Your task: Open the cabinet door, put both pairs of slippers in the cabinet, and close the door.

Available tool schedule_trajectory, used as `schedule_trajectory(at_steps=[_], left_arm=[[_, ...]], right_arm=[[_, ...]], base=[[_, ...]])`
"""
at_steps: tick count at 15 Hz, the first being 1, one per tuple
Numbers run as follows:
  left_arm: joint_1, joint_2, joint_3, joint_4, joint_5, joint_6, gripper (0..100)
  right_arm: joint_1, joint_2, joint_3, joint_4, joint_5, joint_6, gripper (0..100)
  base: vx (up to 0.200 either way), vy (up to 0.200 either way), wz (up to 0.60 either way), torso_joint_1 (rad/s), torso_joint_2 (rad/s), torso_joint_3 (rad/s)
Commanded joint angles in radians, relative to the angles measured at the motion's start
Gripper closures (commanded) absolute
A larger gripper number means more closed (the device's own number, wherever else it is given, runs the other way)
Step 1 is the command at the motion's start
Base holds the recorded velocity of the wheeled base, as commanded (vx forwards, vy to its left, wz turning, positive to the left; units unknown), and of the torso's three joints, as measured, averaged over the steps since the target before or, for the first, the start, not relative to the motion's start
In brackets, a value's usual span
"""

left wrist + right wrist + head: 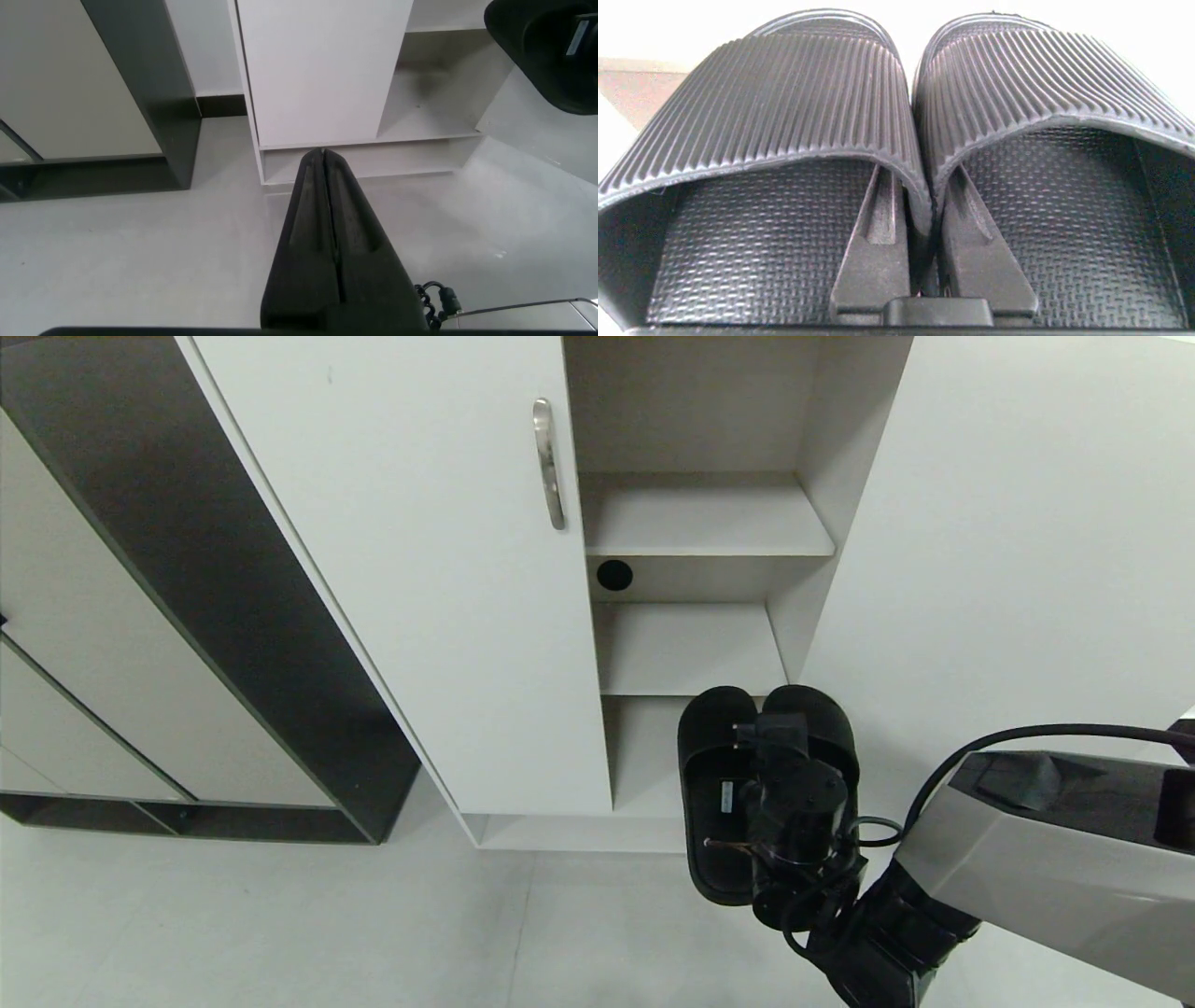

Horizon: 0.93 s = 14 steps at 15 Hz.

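Black ribbed rubber: in the head view we see one pair of slippers (714, 784) held side by side, toes toward the white cabinet (700, 513), at about five o'clock from the picture's centre. The right gripper (767, 733) sits over the seam between the two slippers, and its arm runs off toward four o'clock. The pair hangs just in front of the cabinet's lowest compartment. The right door (1008, 523) stands swung open at three o'clock. The left door (420, 569) is shut, with a metal handle (549, 462) at eleven o'clock. White shelves (691, 649) stack up toward twelve o'clock.

In the left wrist view, the left gripper (323, 163) has its two fingers pressed flat together with nothing between them. It points over the pale floor (140, 243) toward the foot of the cabinet (322, 65). The slippers (551, 47) show farther off, beside the open compartment.

In the right wrist view, the right gripper (920, 187) has one finger under each strap. The fingers (873, 243) pinch the inner side walls of the slippers (766, 112) together.
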<state>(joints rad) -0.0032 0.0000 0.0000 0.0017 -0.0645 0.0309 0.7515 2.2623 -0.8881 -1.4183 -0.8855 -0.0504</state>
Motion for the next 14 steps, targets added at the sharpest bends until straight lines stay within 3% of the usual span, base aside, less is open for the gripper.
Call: schedule_trajectory(at_steps=[1, 4, 9, 14], left_arm=[[0.0, 0.002, 0.0, 0.0, 0.0, 0.001, 100], [0.0, 0.002, 0.0, 0.0, 0.0, 0.0, 100], [0.0, 0.002, 0.0, 0.0, 0.0, 0.001, 100], [0.0, 0.002, 0.0, 0.0, 0.0, 0.003, 100]], right_arm=[[0.016, -0.007, 0.0, -0.005, 0.01, 0.001, 100], [0.074, -0.001, -0.022, 0.007, 0.074, 0.004, 100], [0.072, 0.028, -0.192, 0.223, 0.083, 0.07, 100], [0.071, 0.026, -0.212, 0.254, 0.082, 0.092, 100]], base=[[0.0, 0.0, 0.0, 0.0, 0.0, 0.0], [0.0, 0.0, 0.0, 0.0, 0.0, 0.0], [0.0, 0.0, 0.0, 0.0, 0.0, 0.0], [0.0, 0.0, 0.0, 0.0, 0.0, 0.0]])
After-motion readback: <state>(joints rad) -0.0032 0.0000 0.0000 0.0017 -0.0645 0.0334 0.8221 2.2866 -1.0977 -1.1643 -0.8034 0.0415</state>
